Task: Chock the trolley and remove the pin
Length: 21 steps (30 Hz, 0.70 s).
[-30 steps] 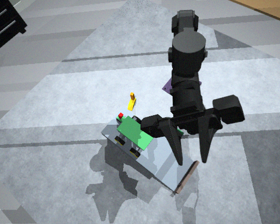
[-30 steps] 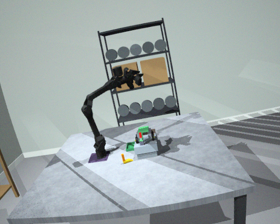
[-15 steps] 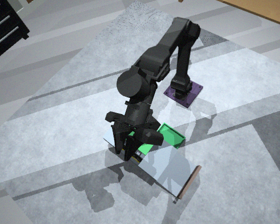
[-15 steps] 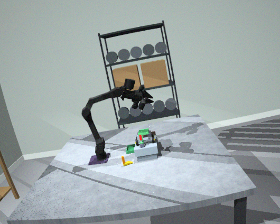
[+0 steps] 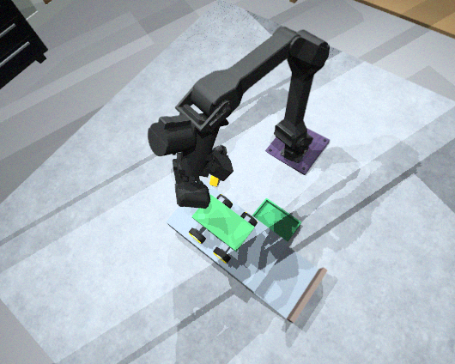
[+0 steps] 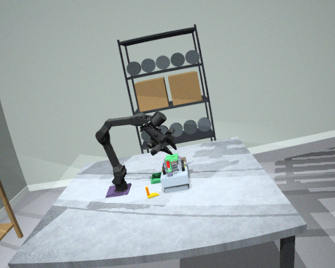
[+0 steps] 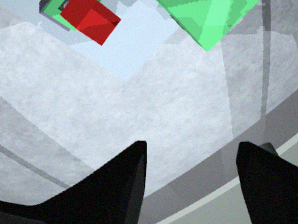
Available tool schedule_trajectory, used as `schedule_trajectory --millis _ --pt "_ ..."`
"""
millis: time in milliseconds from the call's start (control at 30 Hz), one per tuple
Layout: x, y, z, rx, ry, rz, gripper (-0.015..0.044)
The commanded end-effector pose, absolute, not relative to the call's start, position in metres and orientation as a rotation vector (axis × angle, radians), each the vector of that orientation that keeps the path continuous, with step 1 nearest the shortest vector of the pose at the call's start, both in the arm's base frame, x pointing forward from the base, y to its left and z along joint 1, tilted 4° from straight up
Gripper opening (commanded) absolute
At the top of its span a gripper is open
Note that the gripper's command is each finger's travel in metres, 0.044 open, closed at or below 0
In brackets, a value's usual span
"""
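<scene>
The trolley [image 5: 226, 223] [image 6: 172, 157] [image 7: 215, 20] with a green deck stands on the upper part of the ramp [image 5: 282, 279] [image 6: 176, 181]. The red-headed stop pin [image 6: 168, 164] [image 7: 92, 22] stands at its uphill end and is hidden behind the arm in the top view. The yellow chock [image 5: 214, 180] [image 6: 153, 195] lies on the table beside the ramp's high end, its orange handle upright in the exterior view. The green tray [image 5: 274, 216] [image 6: 155, 179] is beside the ramp. My gripper [image 6: 174, 152] [image 7: 193, 151] is partly open and empty, above the trolley.
A brown end board [image 5: 307, 296] crosses the ramp's low end. The arm stands on a purple base plate [image 5: 316, 148] [image 6: 110, 191] and reaches over the chock's side of the ramp. A shelf rack with boxes stands behind the table in the exterior view.
</scene>
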State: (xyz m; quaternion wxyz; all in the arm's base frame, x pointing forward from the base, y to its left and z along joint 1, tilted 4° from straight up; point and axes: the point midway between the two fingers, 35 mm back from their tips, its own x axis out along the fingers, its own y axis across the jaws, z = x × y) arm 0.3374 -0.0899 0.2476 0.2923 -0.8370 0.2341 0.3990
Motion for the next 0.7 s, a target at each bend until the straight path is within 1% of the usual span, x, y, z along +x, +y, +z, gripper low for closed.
schedule_trajectory --millis 0,233,433,667 --pt "0.305 -0.114 0.226 -2.090 0.765 1.146 0.0190" --pt "0.238 -0.144 0.191 -1.792 0.982 1.283 0.0190" --pt "0.180 -0.152 0.171 -1.517 1.115 1.370 0.0190" --pt "0.174 -0.153 0.169 -1.485 1.127 1.379 0.0190"
